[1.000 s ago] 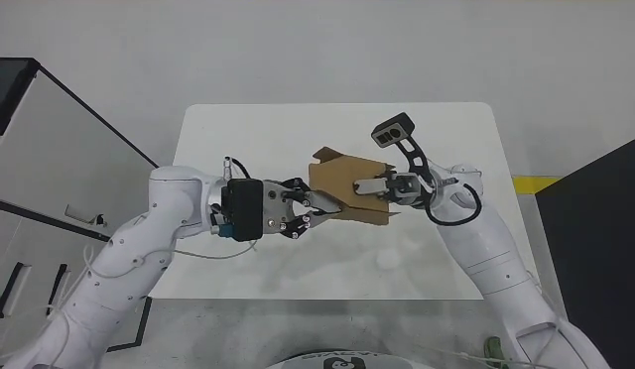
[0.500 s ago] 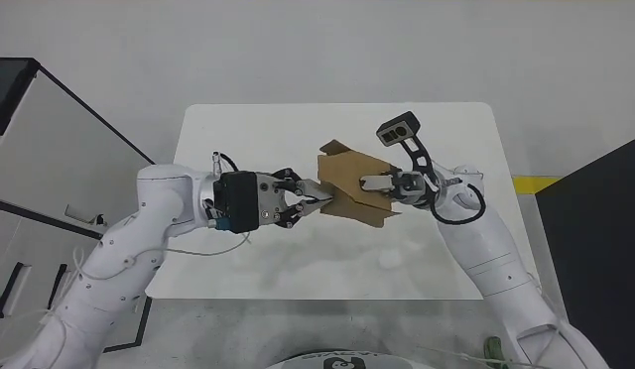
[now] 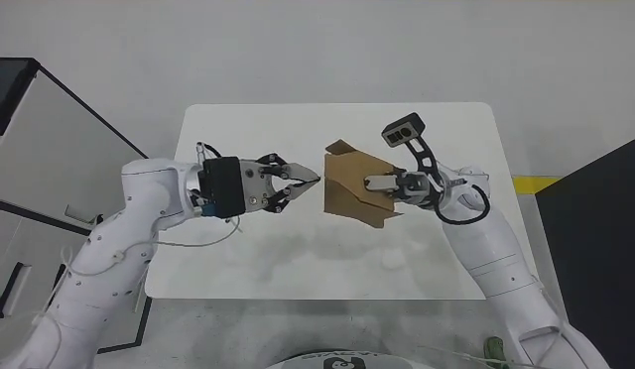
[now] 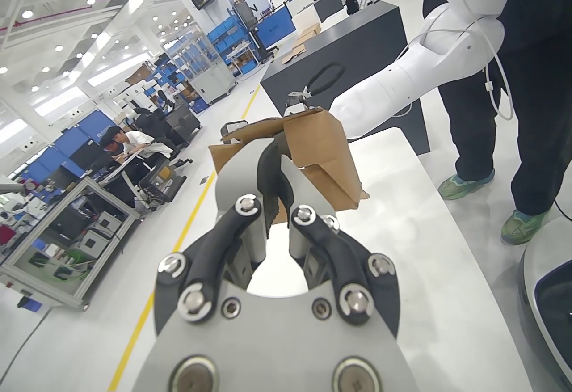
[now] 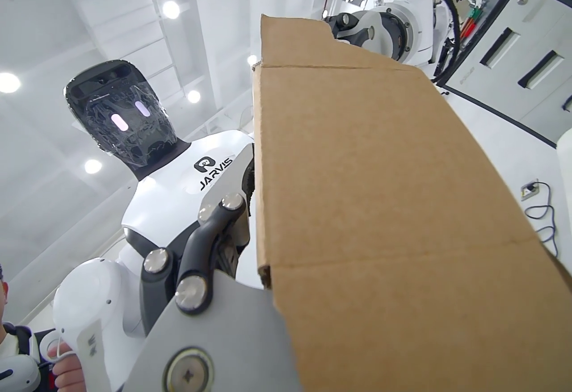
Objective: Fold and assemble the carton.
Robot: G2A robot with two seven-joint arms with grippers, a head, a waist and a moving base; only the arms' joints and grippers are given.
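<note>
A: Since entries run left to right, where does the left claw [image 3: 310, 180] sit against the carton [image 3: 349, 185]?

B: Just off the carton's left edge, with a narrow gap between them and no contact. Its fingers are pressed together to a point and hold nothing.

A: And the carton itself?

B: Brown cardboard, partly folded and tilted, with one flap raised at its far left corner. The white table [image 3: 437, 260] lies under it. I cannot tell whether the carton's lower corner touches the table.

A: To the right of the carton?

B: The right claw [image 3: 377, 184] is clamped on the carton's right side. In the right wrist view, a broad carton panel lies flat against one finger [image 5: 214, 233].
</note>
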